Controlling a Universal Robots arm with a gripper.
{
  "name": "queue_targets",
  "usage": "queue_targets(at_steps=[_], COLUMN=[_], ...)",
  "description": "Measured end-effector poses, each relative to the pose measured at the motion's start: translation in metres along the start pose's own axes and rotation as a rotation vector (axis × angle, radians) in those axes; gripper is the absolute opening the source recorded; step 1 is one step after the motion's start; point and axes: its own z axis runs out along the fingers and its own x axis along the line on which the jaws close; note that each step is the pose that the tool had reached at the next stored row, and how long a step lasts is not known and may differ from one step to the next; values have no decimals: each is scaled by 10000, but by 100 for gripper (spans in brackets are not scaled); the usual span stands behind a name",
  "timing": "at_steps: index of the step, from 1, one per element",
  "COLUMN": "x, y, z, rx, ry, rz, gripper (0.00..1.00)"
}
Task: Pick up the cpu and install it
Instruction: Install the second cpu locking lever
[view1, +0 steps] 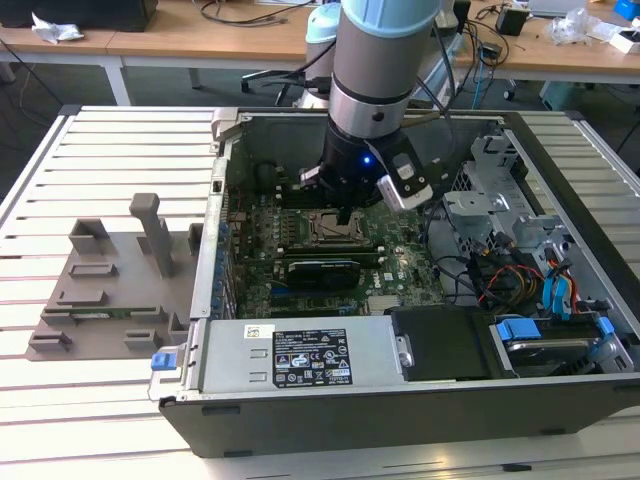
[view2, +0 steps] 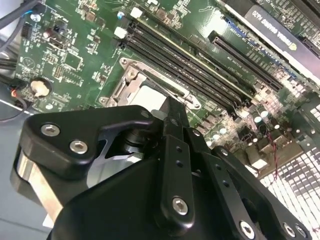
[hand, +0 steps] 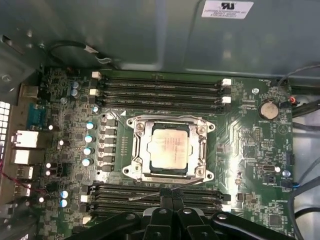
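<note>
Slatted white benching carries an opened computer case (view1: 560, 400), seen at centre in the exterior view. The cpu (hand: 170, 147) is seated in the socket frame (hand: 205, 150) at mid-frame in the first wrist view. The gripper (hand: 169, 199) is seen clenched, empty, just beside it. The cpu is judged light, stiff, fragile, best gripped by its edges. A graphics card (view1: 322, 270) is shown in the exterior view.

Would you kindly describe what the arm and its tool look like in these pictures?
In the exterior view, the arm is a thick silver-grey cylinder with a pale blue cap on top and a black wrist section carrying a small blue light and a white block at its side. The tool is matte black in both wrist views, built of angular linked plates joined by round silver screws.
</note>
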Motion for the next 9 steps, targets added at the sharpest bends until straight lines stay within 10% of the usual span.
queue_targets(at_steps=[9], x=[116], y=[-45], z=[196], rx=[0], ry=[-1], rz=[2], gripper=[11])
